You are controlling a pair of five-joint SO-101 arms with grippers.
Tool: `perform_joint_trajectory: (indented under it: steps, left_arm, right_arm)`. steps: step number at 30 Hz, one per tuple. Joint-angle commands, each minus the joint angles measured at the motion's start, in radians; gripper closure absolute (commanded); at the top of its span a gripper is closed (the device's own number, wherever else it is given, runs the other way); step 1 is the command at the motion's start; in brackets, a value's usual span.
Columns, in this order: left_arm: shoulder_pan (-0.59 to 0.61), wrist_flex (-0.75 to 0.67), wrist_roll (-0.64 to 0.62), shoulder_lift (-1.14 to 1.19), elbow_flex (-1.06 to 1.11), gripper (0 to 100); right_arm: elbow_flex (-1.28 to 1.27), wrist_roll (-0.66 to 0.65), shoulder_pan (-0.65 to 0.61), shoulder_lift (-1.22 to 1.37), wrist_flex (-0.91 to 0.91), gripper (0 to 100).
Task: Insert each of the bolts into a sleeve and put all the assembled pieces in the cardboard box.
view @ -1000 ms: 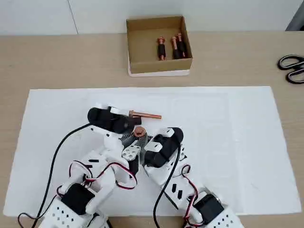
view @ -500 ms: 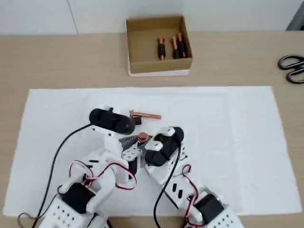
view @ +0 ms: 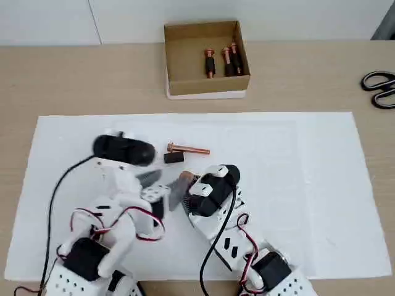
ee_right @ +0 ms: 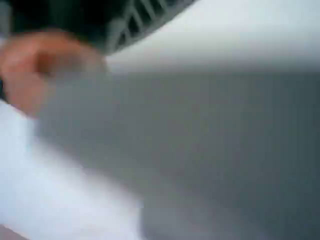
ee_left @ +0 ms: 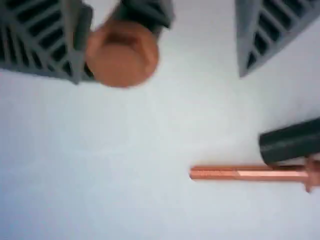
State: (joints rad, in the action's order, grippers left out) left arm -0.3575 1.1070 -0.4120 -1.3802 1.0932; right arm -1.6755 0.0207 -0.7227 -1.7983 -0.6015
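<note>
Your left gripper (view: pixel 149 182) hangs near left, fingers spread; your right gripper (view: pixel 181 185), just beside it, clamps the bolt (view: pixel 185 177).

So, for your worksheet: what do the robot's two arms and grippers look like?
The left arm and right arm are white, blocky, with black motor housings. Each carries a black cable and looped red wires. The left gripper has grey, slotted fingers.

A light wooden table (view: pixel 74 80) spans the frame, most of its lower part covered by a white sheet (view: pixel 308 185). Black-handled scissors (view: pixel 379 89) lie at the right edge. Along the top runs a white wall (view: pixel 278 18) with a thin vertical seam at upper left. A dark grey edge (view: pixel 389 21) cuts the upper right corner. The light is soft and even.
</note>
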Motion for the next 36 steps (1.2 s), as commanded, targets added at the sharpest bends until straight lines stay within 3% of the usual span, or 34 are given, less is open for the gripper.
perform_joint_trajectory:
  steps: [1, 9, 16, 19, 22, 28, 33, 36]
  left_arm:
    - [0.163, 0.002, 0.002, -0.008, -0.105, 80]
    - [0.535, 0.041, 0.0, -0.009, -0.117, 80]
    - [0.793, 0.103, 0.005, -0.009, -0.088, 81]
    - [0.836, 0.121, 0.094, -0.009, -0.087, 81]
    - [0.852, 0.12, 0.186, -0.009, -0.088, 81]
    - [0.853, 0.203, 0.261, -0.009, -0.084, 81]
    - [0.904, 0.212, 0.483, -0.008, -0.081, 81]
    - [0.905, 0.216, 0.502, -0.008, -0.081, 81]
  right_arm:
    - [-0.008, 0.006, 0.001, -0.015, 0.019, 99.5]
    - [-0.008, 0.003, 0.005, -0.015, 0.021, 99.5]
    - [-0.003, 0.002, 0.128, -0.015, 0.028, 99.5]
    - [0.02, -0.018, 0.205, -0.016, 0.028, 99.5]
    - [0.068, -0.118, 0.298, -0.016, 0.03, 99.5]
    - [0.207, -0.256, 0.481, -0.016, 0.03, 99.5]
    - [0.377, -0.29, 0.559, -0.015, 0.03, 99.5]
    - [0.48, -0.292, 0.581, -0.01, 0.03, 99.5]
